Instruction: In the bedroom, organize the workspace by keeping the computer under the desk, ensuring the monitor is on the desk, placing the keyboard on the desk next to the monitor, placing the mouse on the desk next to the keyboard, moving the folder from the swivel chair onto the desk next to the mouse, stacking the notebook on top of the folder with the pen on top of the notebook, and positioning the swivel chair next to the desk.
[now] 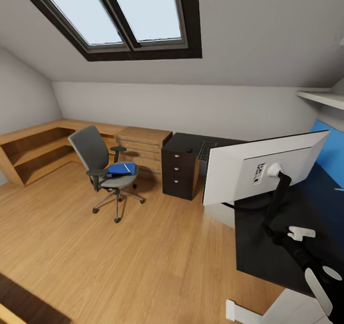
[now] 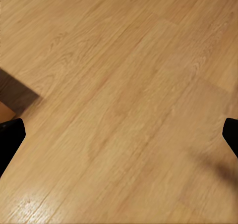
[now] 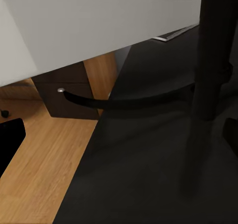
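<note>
Nearest, at 4 o'clock in the head view, the right arm reaches over the desk [image 1: 267, 247]; its gripper itself is hard to make out there. In the right wrist view the right gripper [image 3: 119, 140] shows two dark fingertips at opposite edges with the monitor, desktop and floor in view between them — released, grasping nothing. The left gripper [image 2: 119, 135] likewise shows its tips far apart over the wooden floor [image 2: 119, 85], released and empty. Next out, at 3 o'clock, the monitor [image 1: 258, 168] stands on the desk, its pale back toward the camera, on a black stem [image 3: 213, 50] and curved, bar-like foot. Judgement: wide, top-heavy, rigid but fragile at the screen — take it at the stem or foot, never by the panel edge, if it needs shifting at all. Further, at 1 o'clock on the desk's far wing above the drawers [image 1: 179, 173], lies the keyboard [image 1: 206, 150], with a small dark lump just beside it, probably the mouse [image 1: 189, 150]. Keyboard: light, stiff, flat — pinch a long edge. Mouse: rounded, likely slippery, grip across its flanks. Farthest of the task's things, at 10 o'clock, the swivel chair [image 1: 102, 168] stands well apart from the desk with the blue folder [image 1: 122, 168] on its seat. Folder: thin, light, may flex — slide it to the seat's lip and nip the spine edge. Chair rolls on casters; push at the backrest.
</note>
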You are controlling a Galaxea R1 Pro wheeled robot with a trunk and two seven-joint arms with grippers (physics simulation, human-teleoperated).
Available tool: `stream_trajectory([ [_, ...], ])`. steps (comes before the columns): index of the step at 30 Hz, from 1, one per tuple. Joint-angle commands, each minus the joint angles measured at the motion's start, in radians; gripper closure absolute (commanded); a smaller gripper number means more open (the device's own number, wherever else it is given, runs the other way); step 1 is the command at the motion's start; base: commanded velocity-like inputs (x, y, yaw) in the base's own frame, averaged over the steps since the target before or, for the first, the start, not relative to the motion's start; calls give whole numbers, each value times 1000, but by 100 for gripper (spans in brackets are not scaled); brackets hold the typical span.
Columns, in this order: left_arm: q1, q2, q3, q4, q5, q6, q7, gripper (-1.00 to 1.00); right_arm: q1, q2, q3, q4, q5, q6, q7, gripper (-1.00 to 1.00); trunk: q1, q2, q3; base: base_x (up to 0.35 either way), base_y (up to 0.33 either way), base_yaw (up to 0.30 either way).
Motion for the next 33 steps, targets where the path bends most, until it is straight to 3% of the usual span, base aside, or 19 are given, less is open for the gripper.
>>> stream_trajectory([
  [1,-1,0,3,0,0,-3,1,-100,-1,0,-1,2,-10,-2,7,-100,0,-1,0,0,0,0],
  [26,-1,0,3,0,-2,-3,0,-100,-1,0,-2,3,-11,-3,7,-100,0,-1,37,0,0,0],
  [33,-1,0,3,0,-1,-3,0,-100,-1,0,-26,4,-11,-3,8,-100,0,-1,49,0,0,0],
])
